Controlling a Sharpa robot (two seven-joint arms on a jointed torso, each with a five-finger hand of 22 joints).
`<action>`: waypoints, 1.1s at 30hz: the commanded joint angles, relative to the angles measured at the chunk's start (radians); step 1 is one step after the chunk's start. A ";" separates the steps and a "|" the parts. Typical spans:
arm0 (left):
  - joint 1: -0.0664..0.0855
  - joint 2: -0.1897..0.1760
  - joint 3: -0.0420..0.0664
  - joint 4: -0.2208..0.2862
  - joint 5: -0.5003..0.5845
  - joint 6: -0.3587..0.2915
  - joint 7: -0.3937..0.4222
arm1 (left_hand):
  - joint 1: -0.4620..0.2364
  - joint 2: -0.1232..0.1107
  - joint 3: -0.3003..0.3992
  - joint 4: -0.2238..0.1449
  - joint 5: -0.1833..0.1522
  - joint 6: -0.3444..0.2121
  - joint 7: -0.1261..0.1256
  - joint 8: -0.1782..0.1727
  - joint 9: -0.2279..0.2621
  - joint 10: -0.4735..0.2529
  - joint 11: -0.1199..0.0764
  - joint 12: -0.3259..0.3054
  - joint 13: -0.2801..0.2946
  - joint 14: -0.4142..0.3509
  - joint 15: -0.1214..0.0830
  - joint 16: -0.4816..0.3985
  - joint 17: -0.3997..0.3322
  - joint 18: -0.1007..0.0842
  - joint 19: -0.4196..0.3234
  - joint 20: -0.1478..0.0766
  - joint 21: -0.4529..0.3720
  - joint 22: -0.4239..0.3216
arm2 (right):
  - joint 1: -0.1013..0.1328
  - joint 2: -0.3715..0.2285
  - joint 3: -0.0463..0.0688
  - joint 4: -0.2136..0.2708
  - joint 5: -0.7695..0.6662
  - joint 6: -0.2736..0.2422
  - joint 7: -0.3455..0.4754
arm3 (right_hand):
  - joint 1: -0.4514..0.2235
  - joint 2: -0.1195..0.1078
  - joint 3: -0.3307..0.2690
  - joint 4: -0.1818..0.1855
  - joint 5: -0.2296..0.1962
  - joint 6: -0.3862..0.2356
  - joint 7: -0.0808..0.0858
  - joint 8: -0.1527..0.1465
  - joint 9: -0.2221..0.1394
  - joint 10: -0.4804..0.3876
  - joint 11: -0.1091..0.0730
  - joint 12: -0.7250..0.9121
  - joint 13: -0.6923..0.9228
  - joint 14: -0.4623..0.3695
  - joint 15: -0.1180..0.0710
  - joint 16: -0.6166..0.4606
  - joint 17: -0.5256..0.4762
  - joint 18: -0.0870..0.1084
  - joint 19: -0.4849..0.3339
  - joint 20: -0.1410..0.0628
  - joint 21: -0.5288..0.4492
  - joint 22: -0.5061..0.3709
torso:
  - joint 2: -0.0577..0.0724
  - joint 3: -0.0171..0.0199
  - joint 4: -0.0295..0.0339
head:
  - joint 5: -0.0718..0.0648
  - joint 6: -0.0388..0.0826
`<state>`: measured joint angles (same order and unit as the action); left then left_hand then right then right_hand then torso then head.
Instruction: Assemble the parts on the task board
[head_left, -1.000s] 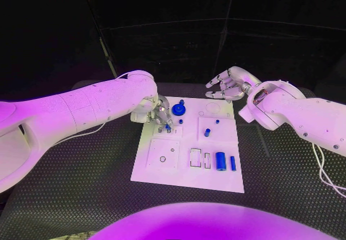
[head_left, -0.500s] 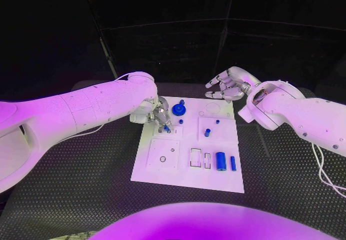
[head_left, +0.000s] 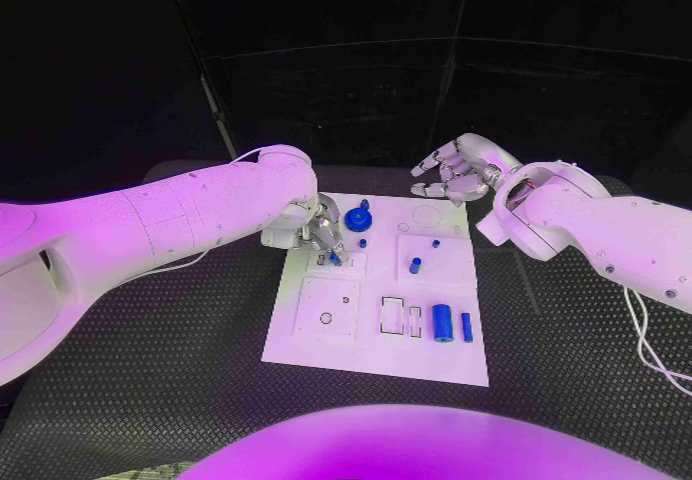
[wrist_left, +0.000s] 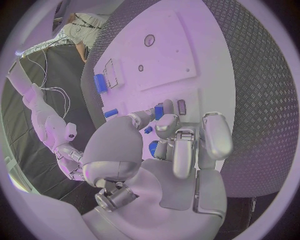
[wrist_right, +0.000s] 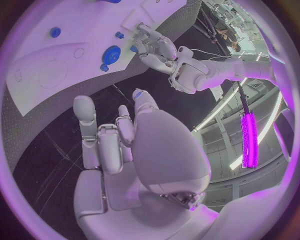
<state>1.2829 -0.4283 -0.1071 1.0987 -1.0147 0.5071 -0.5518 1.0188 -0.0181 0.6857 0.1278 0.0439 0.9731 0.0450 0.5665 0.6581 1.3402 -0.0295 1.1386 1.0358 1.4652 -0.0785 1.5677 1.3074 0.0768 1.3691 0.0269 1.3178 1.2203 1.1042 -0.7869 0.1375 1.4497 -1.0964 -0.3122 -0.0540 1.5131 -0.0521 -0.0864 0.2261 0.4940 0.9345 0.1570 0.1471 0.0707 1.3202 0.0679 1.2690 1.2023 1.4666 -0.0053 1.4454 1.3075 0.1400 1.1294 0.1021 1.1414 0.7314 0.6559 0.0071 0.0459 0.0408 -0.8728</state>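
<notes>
A black table with a diamond-pattern mat (head_left: 173, 380) fills the lower part of the head view, under a dark background. In the middle lies the white rectangular task board (head_left: 378, 360).

On the board's upper left, a small blue peg (head_left: 335, 258) stands at a raised white block; the left hand (head_left: 310, 228) is over it with its fingertips (wrist_left: 164, 108) closed around the peg, pinching it, as the left wrist view also shows. Just above, a round blue gear-like part (head_left: 358, 218) sits near the board's top edge, with a tiny blue stud (head_left: 361, 242) below it. Near the board's centre, a short blue pin (head_left: 414, 265) stands upright on a square plate. Lower right, a thick blue cylinder (head_left: 441, 322) and a thinner blue rod (head_left: 466, 326) lie side by side, next to two rectangular slots (head_left: 391, 314).

The right hand (head_left: 454, 170) hovers beyond the board's upper right corner, apart from it, fingers loosely curled and separated, holding nothing.
</notes>
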 joint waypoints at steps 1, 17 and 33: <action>-0.003 -0.001 -0.002 0.003 -0.009 -0.001 -0.008 | 0.011 0.021 0.069 -0.075 0.003 0.020 -0.012 0.003 -0.001 0.000 -0.006 -0.003 -0.001 0.106 -0.007 0.003 0.263 0.006 -0.003 0.000 -0.001 0.001 | 0.002 0.001 0.001 0.001 -0.001 0.006 0.006 | 0.013 0.000 0.004 -0.004 0.003 0.002 -0.001 0.006 -0.001 -0.006 -0.002 -0.005 -0.001 0.052 -0.005 -0.004 0.019 0.012 -0.002 -0.004 -0.003 -0.001 | 0.000 0.0009 0.0000 | 0.000 0.000; -0.007 -0.001 -0.002 0.012 -0.010 -0.039 -0.006 | 0.010 0.023 0.068 -0.075 0.003 0.019 -0.012 0.003 0.000 0.000 -0.006 -0.004 -0.003 0.106 -0.007 0.003 0.263 0.006 -0.002 0.000 -0.001 0.001 | 0.002 0.003 0.001 0.000 -0.001 0.007 0.008 | 0.013 0.000 0.004 -0.004 0.003 0.002 -0.001 0.006 -0.001 -0.006 -0.002 -0.005 -0.001 0.052 -0.005 -0.004 0.019 0.012 -0.002 -0.004 -0.003 -0.001 | 0.000 0.0010 0.0002 | 0.000 0.000; -0.008 0.003 -0.002 0.004 -0.013 -0.024 -0.007 | 0.010 0.023 0.068 -0.076 0.003 0.019 -0.013 0.004 0.000 0.000 -0.006 -0.004 -0.003 0.106 -0.007 0.003 0.263 0.005 -0.001 0.000 0.000 0.003 | 0.002 0.004 0.001 -0.001 -0.001 0.013 0.006 | 0.013 0.001 0.005 -0.004 0.004 0.002 -0.001 0.006 -0.001 -0.006 -0.002 -0.005 0.000 0.052 -0.005 -0.005 0.017 0.012 -0.004 -0.004 -0.005 -0.004 | 0.000 0.0000 0.0008 | -0.001 0.000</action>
<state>1.2761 -0.4272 -0.1089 1.1050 -1.0199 0.4809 -0.5538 1.0167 -0.0160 0.6844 0.1266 0.0421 0.9771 0.0442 0.5666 0.6578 1.3407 -0.0262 1.1385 1.0342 1.4652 -0.0785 1.5677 1.3074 0.0768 1.3691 0.0269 1.3179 1.2225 1.1040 -0.7836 0.1375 1.4470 -1.0964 -0.3072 -0.0532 1.5131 -0.0521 -0.0838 0.2235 0.4940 0.9345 0.1570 0.1471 0.0708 1.3202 0.0679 1.2690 1.2027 1.4666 -0.0053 1.4454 1.3073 0.1399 1.1294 0.1021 1.1414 0.7292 0.6558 0.0073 0.0459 0.0405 -0.8728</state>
